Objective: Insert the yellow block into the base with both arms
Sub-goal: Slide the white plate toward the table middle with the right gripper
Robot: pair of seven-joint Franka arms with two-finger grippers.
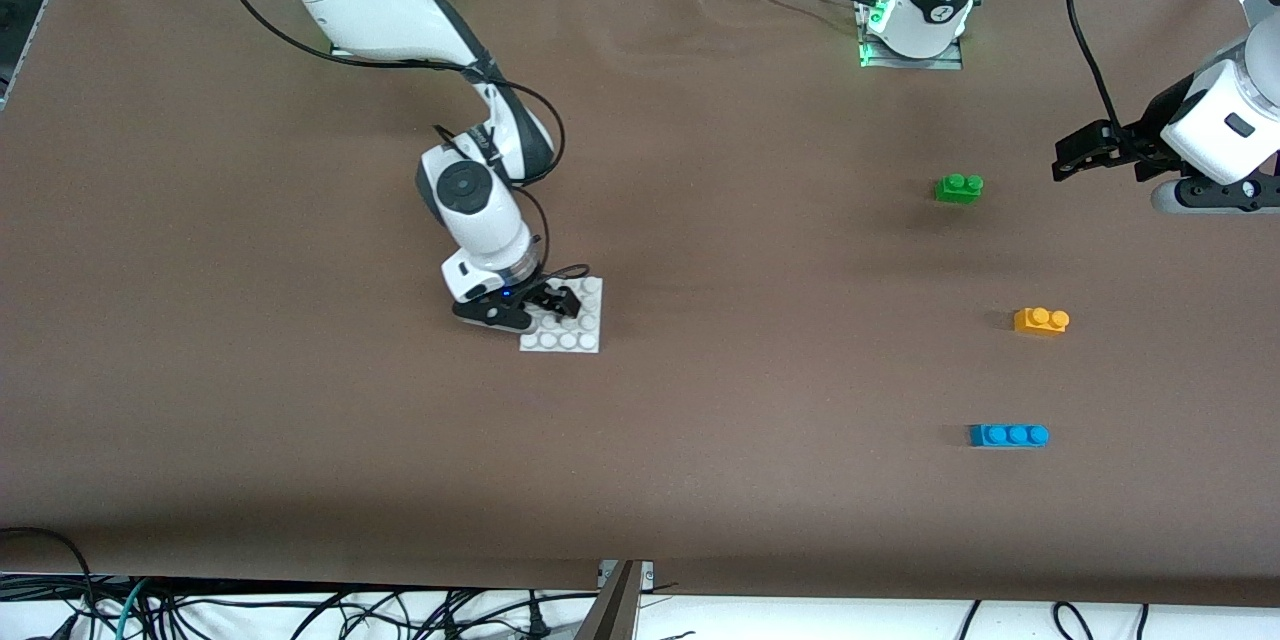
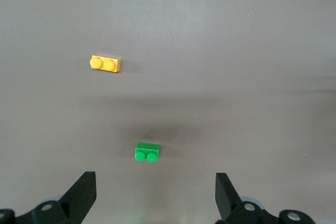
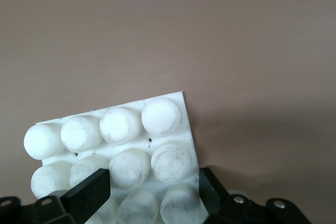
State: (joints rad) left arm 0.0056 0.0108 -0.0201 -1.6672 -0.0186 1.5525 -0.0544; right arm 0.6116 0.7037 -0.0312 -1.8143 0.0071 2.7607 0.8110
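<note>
Plain brown worktop [image 1: 700, 220]. White base [image 1: 575, 338] with a grid of round white studs. Yellow-orange block [image 1: 1040, 321], green brick [image 1: 958, 188], blue brick [image 1: 1008, 435]. White arms with black claws.

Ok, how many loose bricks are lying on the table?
3, all toward the left arm's end: the green brick farthest from the front camera, the yellow block in the middle, the blue brick nearest. None looks hidden.
</note>
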